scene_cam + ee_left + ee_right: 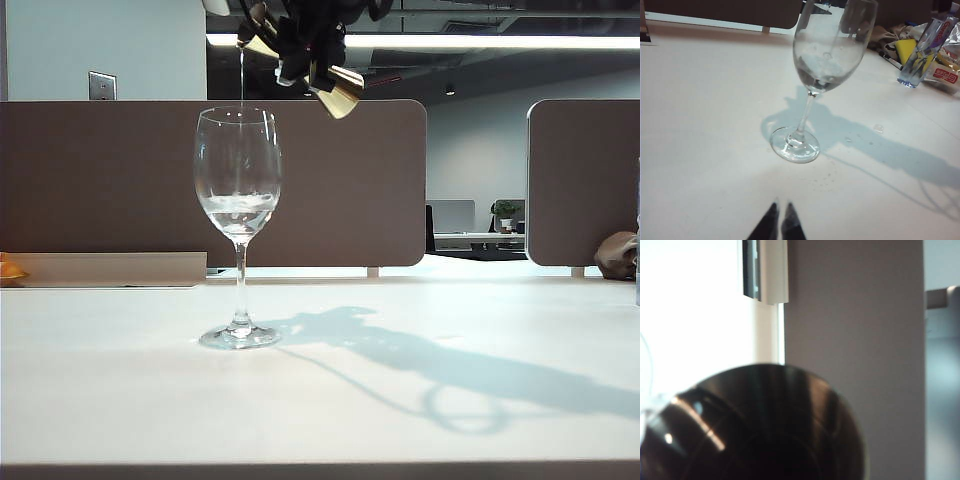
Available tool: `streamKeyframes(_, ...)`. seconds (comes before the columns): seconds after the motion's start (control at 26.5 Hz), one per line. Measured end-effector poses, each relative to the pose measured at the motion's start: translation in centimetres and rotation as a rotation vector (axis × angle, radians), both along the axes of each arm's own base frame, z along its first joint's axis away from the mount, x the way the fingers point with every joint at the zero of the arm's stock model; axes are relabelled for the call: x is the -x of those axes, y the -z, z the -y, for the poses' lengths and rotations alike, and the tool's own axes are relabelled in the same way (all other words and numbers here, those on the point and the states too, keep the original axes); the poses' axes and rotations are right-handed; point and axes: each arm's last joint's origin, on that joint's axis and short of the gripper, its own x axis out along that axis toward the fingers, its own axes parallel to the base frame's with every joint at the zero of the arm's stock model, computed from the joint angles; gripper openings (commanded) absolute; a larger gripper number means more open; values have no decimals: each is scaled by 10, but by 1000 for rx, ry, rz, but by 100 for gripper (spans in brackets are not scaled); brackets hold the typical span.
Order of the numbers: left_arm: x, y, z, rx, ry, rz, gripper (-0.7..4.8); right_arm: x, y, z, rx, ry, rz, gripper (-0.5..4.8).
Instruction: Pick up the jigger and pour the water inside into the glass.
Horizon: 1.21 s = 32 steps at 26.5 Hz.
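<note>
Your right end effector point(300, 50) grips the tilted jigger point(338, 92) above the glass point(238, 190); water point(238, 208) sits in its bowl. Your left end effector point(779, 222) rests clenched, low over the worktop point(120, 400).

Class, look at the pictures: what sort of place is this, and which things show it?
Probably an open-plan office: brown desk partitions stand behind the white table, a far desk holds a monitor and potted plant, and strip lights hang overhead.
</note>
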Motion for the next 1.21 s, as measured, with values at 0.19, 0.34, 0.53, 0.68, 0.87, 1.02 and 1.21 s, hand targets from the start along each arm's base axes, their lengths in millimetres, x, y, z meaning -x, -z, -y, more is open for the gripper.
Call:
streamKeyframes(0.19, 0, 0, 0, 0, 0, 0, 23, -3, 0, -3, 24, -8, 53, -1)
streamKeyframes(0.34, 0, 0, 0, 0, 0, 0, 23, -4, 2, -4, 74, -11, 81, -1)
streamKeyframes(0.53, 0, 0, 0, 0, 0, 0, 23, -7, 3, -4, 171, -38, 132, -1)
streamKeyframes(0.68, 0, 0, 0, 0, 0, 0, 23, -9, 0, -1, 181, -30, 171, -1)
streamKeyframes(0.87, 0, 0, 0, 0, 0, 0, 23, -12, -3, 0, 228, -38, 225, -1)
streamKeyframes(1.02, 0, 0, 0, 0, 0, 0, 23, -14, -12, 1, 222, -30, 257, -1)
streamKeyframes(1.21, 0, 0, 0, 0, 0, 0, 23, -15, -18, 2, 119, 6, 225, -1)
